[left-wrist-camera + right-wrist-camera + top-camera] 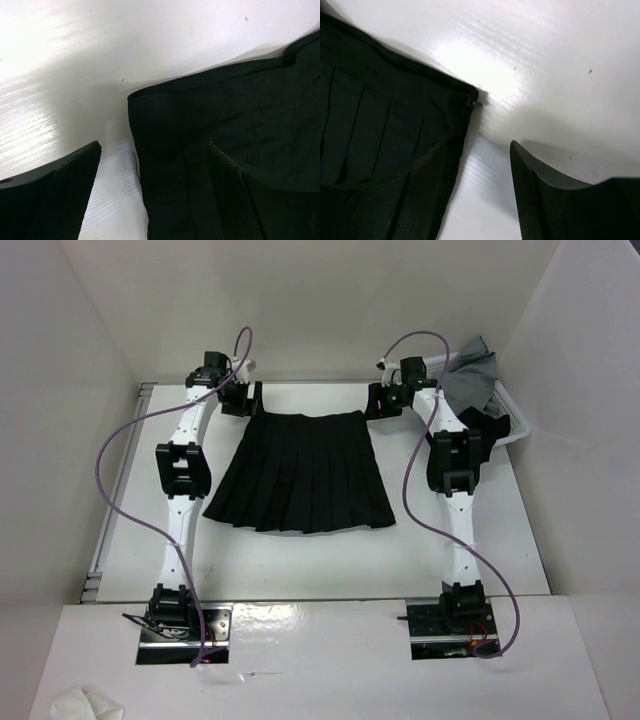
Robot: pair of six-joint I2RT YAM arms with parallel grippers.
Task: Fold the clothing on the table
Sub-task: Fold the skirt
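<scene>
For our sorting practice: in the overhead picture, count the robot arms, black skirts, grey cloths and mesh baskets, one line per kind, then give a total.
Robot arms: 2 (left arm, right arm)
Black skirts: 1 (black pleated skirt)
Grey cloths: 1 (grey cloth)
Mesh baskets: 1 (white mesh basket)
Total: 5

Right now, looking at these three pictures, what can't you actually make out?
- Top view: the skirt's waistband corners sit under the left gripper and right gripper.
- Both wrist views: the skirt runs off the frame edges; whether the fingers touch it is unclear.
- Top view: the basket's contents hide under the grey cloth.
</scene>
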